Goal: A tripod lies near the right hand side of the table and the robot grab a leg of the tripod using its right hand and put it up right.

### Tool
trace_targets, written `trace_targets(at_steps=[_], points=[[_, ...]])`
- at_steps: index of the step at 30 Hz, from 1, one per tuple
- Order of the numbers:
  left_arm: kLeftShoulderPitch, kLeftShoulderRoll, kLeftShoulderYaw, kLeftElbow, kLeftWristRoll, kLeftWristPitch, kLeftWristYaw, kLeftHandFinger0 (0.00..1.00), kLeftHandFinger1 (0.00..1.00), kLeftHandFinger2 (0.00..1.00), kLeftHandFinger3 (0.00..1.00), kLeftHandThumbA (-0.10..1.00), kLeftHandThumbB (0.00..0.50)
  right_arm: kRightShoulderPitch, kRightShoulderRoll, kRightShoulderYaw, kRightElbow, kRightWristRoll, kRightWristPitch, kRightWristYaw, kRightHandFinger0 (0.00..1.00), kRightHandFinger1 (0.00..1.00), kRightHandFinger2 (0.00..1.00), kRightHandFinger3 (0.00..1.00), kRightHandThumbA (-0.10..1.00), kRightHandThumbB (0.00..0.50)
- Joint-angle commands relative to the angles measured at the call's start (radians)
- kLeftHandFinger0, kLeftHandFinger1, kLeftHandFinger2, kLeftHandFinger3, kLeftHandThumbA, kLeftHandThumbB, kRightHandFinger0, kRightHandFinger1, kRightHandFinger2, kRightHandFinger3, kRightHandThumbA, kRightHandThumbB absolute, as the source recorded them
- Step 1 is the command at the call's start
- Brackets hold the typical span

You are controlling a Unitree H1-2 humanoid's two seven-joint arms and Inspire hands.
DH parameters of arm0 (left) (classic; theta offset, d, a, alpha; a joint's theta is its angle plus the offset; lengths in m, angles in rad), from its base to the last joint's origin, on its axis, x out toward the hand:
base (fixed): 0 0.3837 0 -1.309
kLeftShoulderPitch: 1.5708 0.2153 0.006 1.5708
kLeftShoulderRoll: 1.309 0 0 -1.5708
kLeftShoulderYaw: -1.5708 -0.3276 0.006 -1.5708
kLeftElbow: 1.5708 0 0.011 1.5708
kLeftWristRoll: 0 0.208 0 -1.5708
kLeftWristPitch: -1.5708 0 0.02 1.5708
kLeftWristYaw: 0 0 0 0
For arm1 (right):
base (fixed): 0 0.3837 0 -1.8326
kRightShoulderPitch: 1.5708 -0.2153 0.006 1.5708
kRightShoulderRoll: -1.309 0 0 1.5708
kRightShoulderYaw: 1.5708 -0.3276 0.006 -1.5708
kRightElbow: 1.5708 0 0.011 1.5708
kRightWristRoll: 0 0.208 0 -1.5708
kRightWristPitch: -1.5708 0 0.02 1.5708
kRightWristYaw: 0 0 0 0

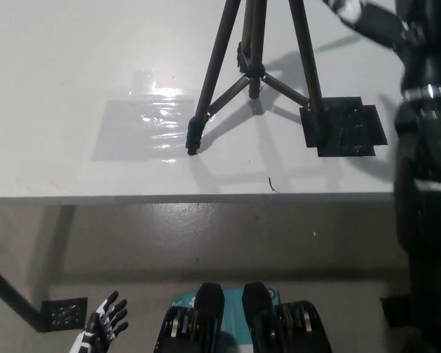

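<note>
The tripod [253,70] stands upright on the white counter [73,73], its legs spread; 1 foot rests at the edge of a glossy clear patch [143,121], another on a black square mat [343,126]. The upper part of the tripod runs out of the top of the frame. The right robot hand [367,18] is raised at the top right corner, clear of the tripod and to the right of its nearest leg; it holds nothing, and how far its fingers are spread cannot be told. The left robot hand [103,323] rests low at the bottom left, below the counter edge, fingers apart and empty
</note>
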Motion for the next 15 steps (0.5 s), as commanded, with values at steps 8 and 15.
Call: trace_targets(at_steps=[8,15], points=[[-0.045,0.018,0.01,-0.005,-0.003,-0.069,-0.016,1.0,1.0,1.0,1.0,1.0,0.178,0.773,0.024,0.284,-0.958,0.038,-0.141,0.087,1.0,1.0,1.0,1.0,1.0,0.493],[-0.03,0.016,0.008,-0.007,-0.01,-0.092,-0.025,1.0,1.0,1.0,1.0,1.0,0.216,0.954,0.01,0.272,-0.551,0.008,-0.339,0.053,1.0,1.0,1.0,1.0,1.0,0.313]])
